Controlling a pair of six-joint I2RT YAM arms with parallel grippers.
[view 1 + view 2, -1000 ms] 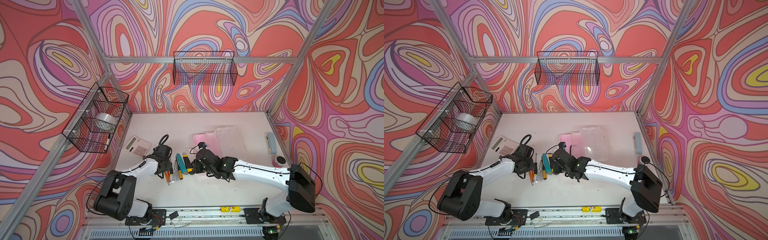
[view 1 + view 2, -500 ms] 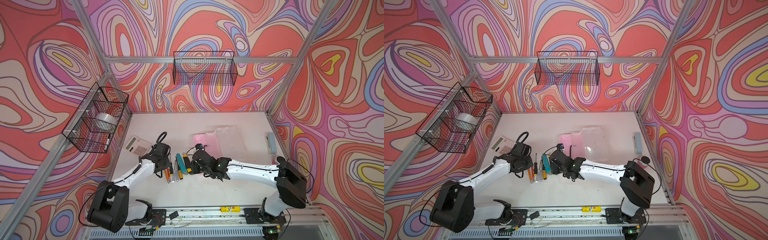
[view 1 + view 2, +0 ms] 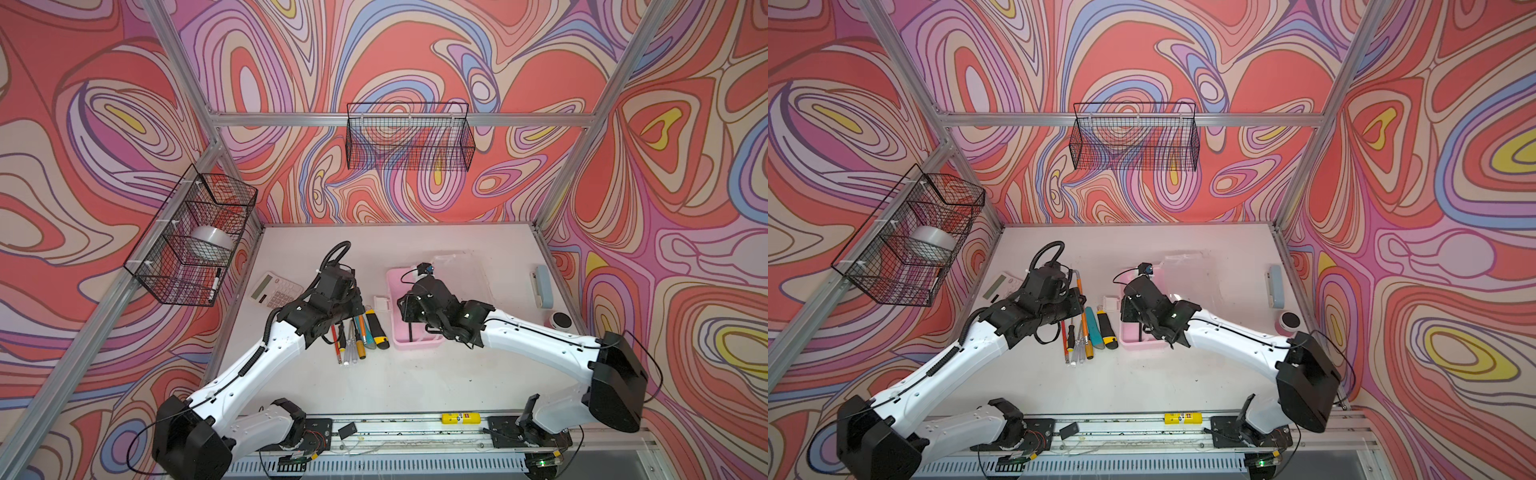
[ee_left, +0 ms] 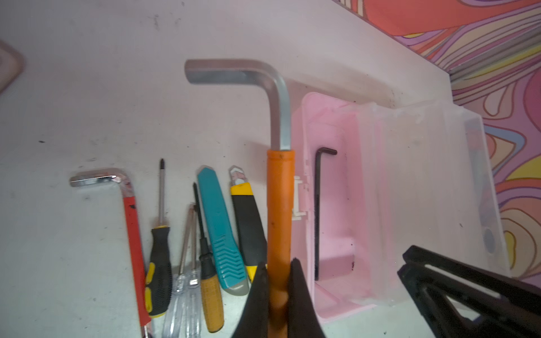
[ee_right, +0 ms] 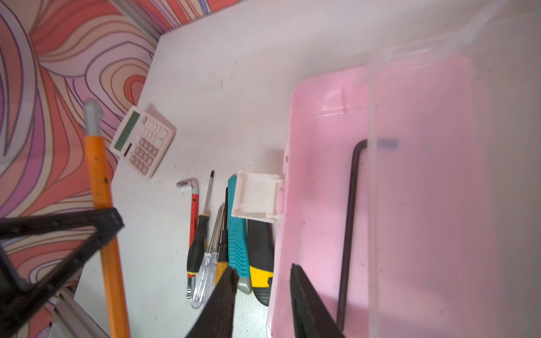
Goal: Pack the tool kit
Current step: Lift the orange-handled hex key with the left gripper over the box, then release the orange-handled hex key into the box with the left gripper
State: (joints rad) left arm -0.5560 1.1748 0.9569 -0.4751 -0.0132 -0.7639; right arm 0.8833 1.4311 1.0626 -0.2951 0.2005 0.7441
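Observation:
The tool kit, a pink box (image 3: 415, 344) (image 3: 1139, 344) (image 5: 316, 175), lies open with its translucent lid (image 3: 457, 266) folded back. A thin black hex key (image 4: 317, 210) (image 5: 348, 228) lies inside. My left gripper (image 4: 278, 281) (image 3: 1077, 297) is shut on an orange-sleeved hex key (image 4: 279, 204) (image 3: 1079, 282), held above the table beside the box. Under it lie a teal knife (image 4: 219, 228) (image 3: 1093, 328), a yellow-black knife (image 4: 247, 222) (image 3: 1106, 330), several screwdrivers (image 4: 159, 248) and a red-sleeved hex key (image 4: 133, 234). My right gripper (image 5: 262, 278) (image 3: 405, 309) hangs open over the box's left wall, holding nothing.
A white calculator (image 3: 276, 289) (image 5: 143, 142) lies left of the tools. A grey-blue stapler (image 3: 542, 286) and a round pink-and-black object (image 3: 561, 320) sit by the right wall. Wire baskets (image 3: 191, 241) (image 3: 409, 137) hang on the left and back walls.
My left gripper has closed fully and moved up and toward the box with the orange-sleeved hex key. My right gripper has shifted from the tool row to over the box's edge.

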